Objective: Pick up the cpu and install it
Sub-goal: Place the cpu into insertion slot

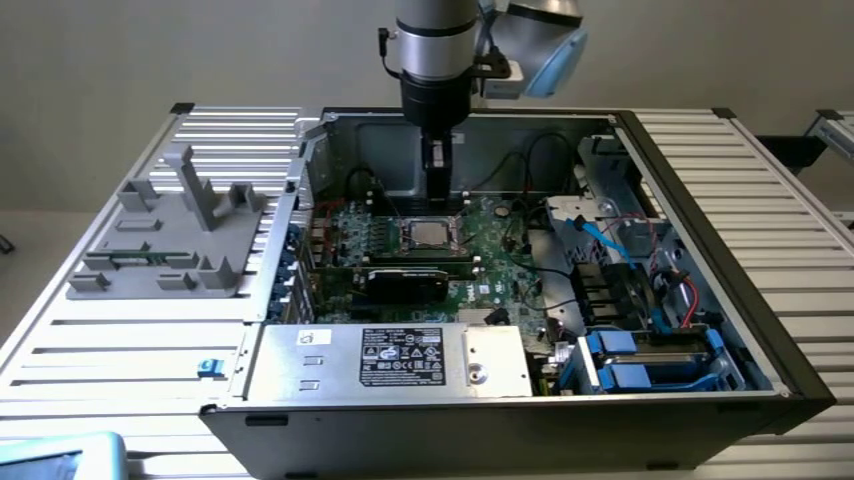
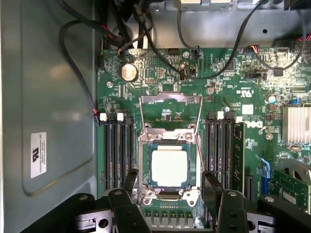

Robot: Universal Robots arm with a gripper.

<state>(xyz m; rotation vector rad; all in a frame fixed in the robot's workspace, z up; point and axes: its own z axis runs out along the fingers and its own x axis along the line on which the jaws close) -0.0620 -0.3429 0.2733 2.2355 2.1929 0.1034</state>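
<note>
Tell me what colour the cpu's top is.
Pale silver-beige, with a thin darker rim; the cpu shows best in the wrist view.

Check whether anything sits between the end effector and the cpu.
Nothing visible does. The cpu lies bare in the socket, retention frame flipped open, and the open end effector hangs right above it.

My arm (image 1: 437, 40), seen from my desk
I see a silver-grey tube with a pale blue joint cap (image 1: 558, 55), a black collar (image 1: 434, 98) under it, and a black gripper (image 1: 437, 198) with dark fingers (image 2: 130, 180) and round screw heads (image 2: 103, 223) on its body.
</note>
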